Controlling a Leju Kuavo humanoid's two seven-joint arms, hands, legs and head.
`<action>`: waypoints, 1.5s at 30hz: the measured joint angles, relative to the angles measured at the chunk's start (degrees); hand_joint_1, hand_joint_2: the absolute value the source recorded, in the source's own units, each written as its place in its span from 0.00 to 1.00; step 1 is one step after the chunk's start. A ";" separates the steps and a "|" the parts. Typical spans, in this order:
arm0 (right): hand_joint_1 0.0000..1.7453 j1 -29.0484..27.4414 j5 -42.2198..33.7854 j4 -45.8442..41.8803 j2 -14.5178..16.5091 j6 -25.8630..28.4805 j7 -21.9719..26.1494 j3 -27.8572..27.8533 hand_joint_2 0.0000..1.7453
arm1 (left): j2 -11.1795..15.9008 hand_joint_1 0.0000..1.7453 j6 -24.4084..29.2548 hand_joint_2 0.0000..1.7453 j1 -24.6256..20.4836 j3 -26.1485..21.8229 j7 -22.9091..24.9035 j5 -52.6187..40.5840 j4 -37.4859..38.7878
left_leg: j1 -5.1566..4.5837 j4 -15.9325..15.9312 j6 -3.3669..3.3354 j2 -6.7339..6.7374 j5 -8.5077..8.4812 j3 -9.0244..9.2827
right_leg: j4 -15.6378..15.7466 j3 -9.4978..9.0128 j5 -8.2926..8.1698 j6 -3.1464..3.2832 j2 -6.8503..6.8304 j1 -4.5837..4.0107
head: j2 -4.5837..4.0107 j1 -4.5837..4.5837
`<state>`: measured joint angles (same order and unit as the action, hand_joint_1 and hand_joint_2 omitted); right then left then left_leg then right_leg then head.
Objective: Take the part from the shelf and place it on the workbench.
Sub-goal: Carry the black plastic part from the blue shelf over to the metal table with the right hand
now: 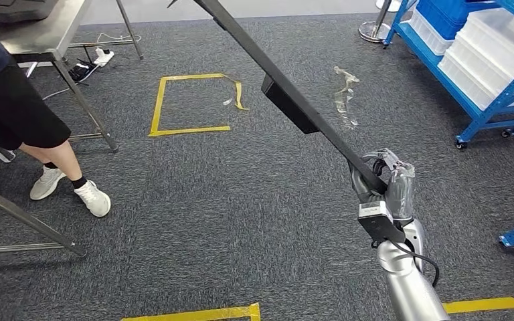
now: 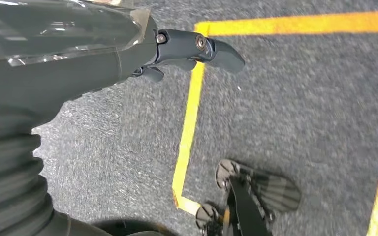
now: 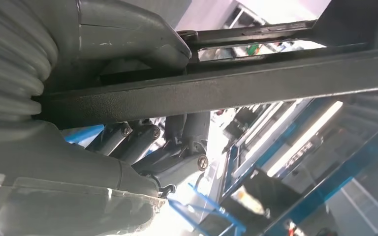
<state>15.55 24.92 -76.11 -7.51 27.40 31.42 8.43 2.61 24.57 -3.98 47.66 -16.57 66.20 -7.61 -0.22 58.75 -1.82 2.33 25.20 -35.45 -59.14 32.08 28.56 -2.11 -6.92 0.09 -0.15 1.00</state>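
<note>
the part [image 1: 294, 103] is a long, dark, flat-sided bar with a boxy block fixed to its underside partway along. in the head view it runs diagonally from the right hand [image 1: 383, 179] up toward the top of the picture, passing over grey carpet. it is clear of the blue shelf [image 1: 482, 110] at the right and not yet on any bench; the steel table [image 1: 40, 40] at upper left, judged to be the workbench, stands well apart, with a person [image 1: 20, 114] beside it.

hand state:
- right hand: clenched around the bar close to its near end. the right wrist view shows the bar [image 3: 236, 88] lying across the palm with the thumb [image 3: 128, 34] over one face and the fingers [image 3: 142, 140] wrapped under the other.
- left hand [image 2: 128, 49]: hangs over the carpet beside a yellow tape line [image 2: 189, 123], holding nothing; its visible fingertip [image 2: 221, 54] stands extended, so it is judged released.

handling notes (judgement):
- the bar looks rigid and metallic, with a matte, slightly textured coat that should resist slipping.
- held at one end, most of its length overhangs, so the block and far end will lever against the grip. expect a strong tipping load and a wide sweep when turning.
- a hold nearer the block, or the left hand supporting mid-length, would balance it better.
- not fragile, but the far tip could strike the shelf, table or person.
</note>
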 joint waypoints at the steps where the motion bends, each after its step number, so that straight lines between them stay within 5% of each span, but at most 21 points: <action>1: 1.00 -0.07 0.04 -0.11 0.14 -0.10 -0.02 -0.04 1.00 | 0.07 0.00 0.18 1.00 0.01 -0.04 0.03 0.17 0.05 | 0.16 -0.23 -0.39 -0.66 -0.21 0.16 | -1.37 0.54 0.82 -0.09 1.30 0.09 | 0.00 -0.03; 3: 1.00 -0.30 0.00 -0.24 0.24 -0.49 -0.03 -0.22 1.00 | 0.19 0.00 0.61 1.00 -0.07 -0.13 0.08 0.57 0.12 | 0.32 -0.41 -0.92 -2.13 -0.45 0.26 | -7.60 3.37 3.59 0.21 4.89 0.29 | 0.00 -0.28; 6: 1.00 -0.60 -0.20 -0.08 0.40 -1.47 0.13 -0.40 1.00 | 0.18 0.00 1.17 1.00 0.00 -0.21 0.28 1.41 0.17 | 0.33 -0.37 -1.09 -4.84 -0.52 0.20 | -15.90 7.79 5.93 0.07 6.63 0.35 | 0.00 -0.48; 7: 1.00 -0.50 -0.26 0.01 0.52 -1.75 0.25 -0.36 1.00 | 0.12 0.00 1.31 1.00 0.08 -0.24 0.41 1.65 0.17 | 0.34 -0.36 -1.08 -5.73 -0.53 0.25 | -14.73 7.43 5.01 -0.36 6.76 0.43 | 0.00 -0.48; 10: 1.00 0.36 -0.36 0.17 0.88 -2.19 0.54 -0.15 1.00 | -0.07 0.00 1.52 1.00 0.19 -0.29 0.63 2.06 0.19 | 0.33 -0.26 -0.70 -8.24 -0.59 0.36 | -3.28 2.26 0.17 -1.47 9.10 0.95 | 0.00 -0.48; 12: 1.00 0.83 -0.56 0.29 1.08 -2.27 0.73 -0.07 1.00 | -0.13 0.00 1.55 1.00 0.25 -0.32 0.75 2.10 0.22 | 0.25 -0.18 -0.08 -9.55 -0.75 0.00 | 0.24 0.55 -1.04 -1.18 10.09 0.96 | 0.00 -0.45; 14: 1.00 1.22 -1.03 0.53 1.45 -2.40 1.21 -0.01 1.00 | -0.15 0.00 1.55 1.00 0.58 -0.32 1.10 2.14 0.33 | 0.33 -0.23 0.58 -10.32 -0.95 -0.40 | 0.30 0.51 -1.25 -0.52 8.96 0.89 | 0.00 -0.45; 16: 1.00 1.85 -1.58 0.77 1.92 -2.60 1.89 0.06 1.00 | -0.25 0.00 1.59 1.00 0.92 -0.31 1.49 2.25 0.42 | 0.24 1.08 1.15 -8.04 0.01 -1.23 | 0.54 0.46 -1.47 0.25 7.87 1.17 | 0.00 -0.24; 18: 1.00 2.50 -1.85 0.93 2.34 -2.68 2.36 0.15 1.00 | -0.41 0.00 1.62 1.00 0.90 -0.30 1.73 2.36 0.44 | 0.23 6.59 1.58 -4.41 3.08 -3.97 | 0.66 0.39 -1.49 1.06 6.58 1.19 | 0.00 0.13; 21: 1.00 3.27 -1.47 1.11 3.04 -2.41 2.52 0.72 1.00 | -0.71 0.00 1.58 1.00 0.79 -0.29 2.23 2.74 0.44 | 0.65 15.31 2.09 -3.10 6.05 -8.46 | 0.66 0.33 -1.29 1.58 4.24 0.96 | 0.00 0.29; 23: 1.00 3.88 -1.04 1.15 3.62 -2.31 2.52 1.38 1.00 | -0.85 0.00 1.57 1.00 0.82 -0.28 2.92 2.92 0.45 | 0.88 12.12 2.25 -2.39 3.56 -6.88 | 0.64 0.21 -1.15 1.60 2.79 0.97 | 0.00 0.30; 25: 1.00 4.83 -0.35 1.14 3.98 -2.31 2.36 2.21 1.00 | -0.90 0.00 1.69 1.00 0.70 -0.28 3.55 3.19 0.45 | 0.71 4.61 2.04 0.47 0.41 -2.79 | 0.57 -0.04 -0.86 1.26 1.58 0.65 | 0.00 0.37; 27: 1.00 6.51 0.57 1.13 4.08 -2.31 1.82 3.46 1.00 | -1.00 0.00 1.84 1.00 0.47 -0.27 3.83 3.54 0.44 | 0.29 0.66 1.49 2.20 -0.64 -0.81 | 0.51 -0.25 -0.53 0.72 0.43 0.13 | 0.00 0.14; 30: 1.00 9.95 1.93 0.99 4.16 -2.36 0.44 5.96 1.00 | -1.13 0.00 1.85 1.00 0.38 -0.24 3.78 3.93 0.44 | 0.02 0.17 0.39 0.22 -0.81 -0.94 | 0.32 -0.40 -0.08 -0.05 -0.47 0.04 | 0.00 -0.18; 32: 1.00 11.71 2.40 0.83 4.12 -2.38 -0.24 7.28 1.00 | -1.17 0.00 1.84 1.00 0.30 -0.22 3.70 4.04 0.44 | 0.32 -0.17 -0.41 -1.19 -1.19 -0.74 | -2.53 0.84 1.46 -0.31 2.52 0.34 | 0.00 -0.23; 34: 1.00 12.42 2.51 0.79 3.93 -2.39 -0.43 8.03 1.00 | -1.20 0.00 1.77 1.00 0.11 -0.20 3.65 4.07 0.44 | 0.54 -0.24 -0.87 -2.83 -1.39 -0.71 | -9.55 4.24 4.31 -0.05 5.78 0.61 | 0.00 -0.36; 37: 1.00 13.25 3.18 0.79 3.74 -2.42 -0.89 9.51 1.00 | -1.38 0.00 1.47 1.00 0.12 -0.09 3.60 4.07 0.44 | 0.59 -0.19 -0.95 -5.75 -1.47 -0.73 | -15.96 7.97 5.54 -0.56 6.63 0.66 | 0.00 -0.49; 39: 1.00 14.47 3.69 0.76 3.76 -2.40 -1.39 10.71 1.00 | -1.44 0.00 1.35 1.00 0.17 -0.02 3.56 4.05 0.44 | 0.71 -0.14 -0.76 -7.46 -1.56 -0.70 | -10.11 5.77 2.50 -1.55 7.50 0.84 | 0.00 -0.50; 41: 1.00 15.60 3.86 0.72 3.84 -2.39 -1.59 11.52 1.00 | -1.42 0.00 1.35 1.00 0.15 0.01 3.52 4.04 0.44 | 0.70 0.02 -0.22 -9.00 -1.67 -0.97 | -2.72 2.58 -0.46 -1.97 10.17 1.25 | 0.00 -0.51; 43: 1.00 16.26 3.90 0.69 3.96 -2.39 -1.69 12.13 1.00 | -1.41 0.00 1.35 1.00 0.23 0.04 3.50 4.04 0.44 | 0.68 0.01 0.57 -10.35 -1.92 -1.43 | -0.17 1.41 -1.39 -1.34 11.31 1.26 | 0.00 -0.51; 45: 1.00 17.08 4.11 0.68 4.18 -2.52 -2.21 13.02 1.00 | -1.32 0.00 1.31 1.00 0.55 0.10 3.49 4.01 0.48 | 0.82 -0.13 1.24 -11.01 -2.15 -1.83 | -0.06 1.32 -1.68 -0.45 9.93 1.20 | 0.00 -0.51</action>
<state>32.63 29.03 -75.43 -3.33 24.88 29.21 21.44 1.28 25.88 -3.43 47.76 -13.09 70.22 -7.13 0.60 58.62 -0.58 -8.68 23.05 -37.28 -59.20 33.40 26.88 -2.56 3.01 1.29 -0.15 0.49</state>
